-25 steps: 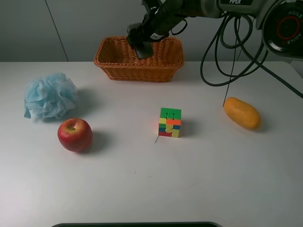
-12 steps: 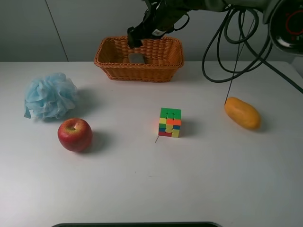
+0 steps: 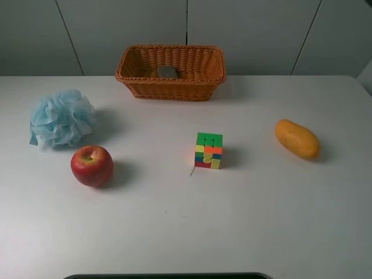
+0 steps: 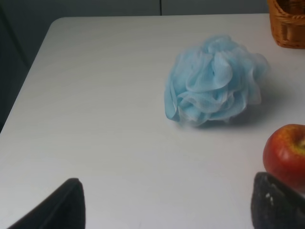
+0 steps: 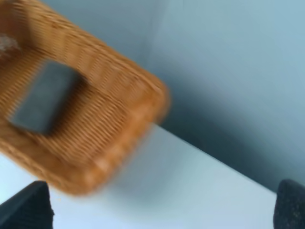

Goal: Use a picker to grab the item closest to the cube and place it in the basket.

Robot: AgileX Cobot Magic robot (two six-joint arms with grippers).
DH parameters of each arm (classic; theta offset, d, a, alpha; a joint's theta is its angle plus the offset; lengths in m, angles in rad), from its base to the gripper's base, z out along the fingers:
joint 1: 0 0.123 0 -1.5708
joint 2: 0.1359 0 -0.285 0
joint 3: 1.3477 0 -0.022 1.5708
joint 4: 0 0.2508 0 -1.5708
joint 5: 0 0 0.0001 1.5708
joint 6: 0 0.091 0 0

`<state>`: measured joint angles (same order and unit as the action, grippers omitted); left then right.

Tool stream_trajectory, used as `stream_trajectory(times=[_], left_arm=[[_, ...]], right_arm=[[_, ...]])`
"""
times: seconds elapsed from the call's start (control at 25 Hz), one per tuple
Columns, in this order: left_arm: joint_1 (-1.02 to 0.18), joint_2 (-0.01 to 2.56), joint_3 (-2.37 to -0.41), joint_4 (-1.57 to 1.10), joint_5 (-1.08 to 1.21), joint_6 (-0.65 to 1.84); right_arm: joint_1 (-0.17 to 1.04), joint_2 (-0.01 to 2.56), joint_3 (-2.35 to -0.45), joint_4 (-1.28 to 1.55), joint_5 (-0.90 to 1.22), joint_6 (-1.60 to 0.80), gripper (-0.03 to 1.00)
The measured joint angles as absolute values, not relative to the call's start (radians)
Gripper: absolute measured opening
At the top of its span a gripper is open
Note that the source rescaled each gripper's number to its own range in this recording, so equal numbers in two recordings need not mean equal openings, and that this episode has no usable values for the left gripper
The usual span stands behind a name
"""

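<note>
1. Starting at your right fingers: the tips are spread wide with nothing between them, though this view is blurred.
2. Your left fingers are likewise wide apart and empty, near the left edge of the bench, by the blue pouf and the apple.
3. The grey item lies inside the basket at the middle of the back edge. The cube stands near the bench's centre.
4. Placing looks done. Your next move calls only for parking both arms clear and confirming the drop.
</note>
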<state>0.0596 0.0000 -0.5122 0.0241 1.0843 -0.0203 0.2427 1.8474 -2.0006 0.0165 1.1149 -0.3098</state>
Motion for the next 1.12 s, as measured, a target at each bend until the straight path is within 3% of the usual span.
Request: stream_trajectory(times=[0.28, 0.48, 0.64, 1.12], left_arm=[[0.060, 0.000, -0.512, 0.024, 1.084, -0.020], [0.060, 0.000, -0.512, 0.024, 1.084, -0.020], [0.060, 0.000, -0.512, 0.024, 1.084, -0.020], [0.060, 0.000, -0.512, 0.024, 1.084, -0.020]], right_arm=[[0.076, 1.550, -1.983, -0.015, 1.212, -0.308, 1.00], [-0.029, 1.303, -1.851, -0.017, 1.214, -0.308, 1.00], [-0.080, 1.106, -1.655, -0.038, 1.217, -0.297, 1.00], [-0.084, 0.480, -0.936, 0.009, 1.149, -0.166, 1.00]])
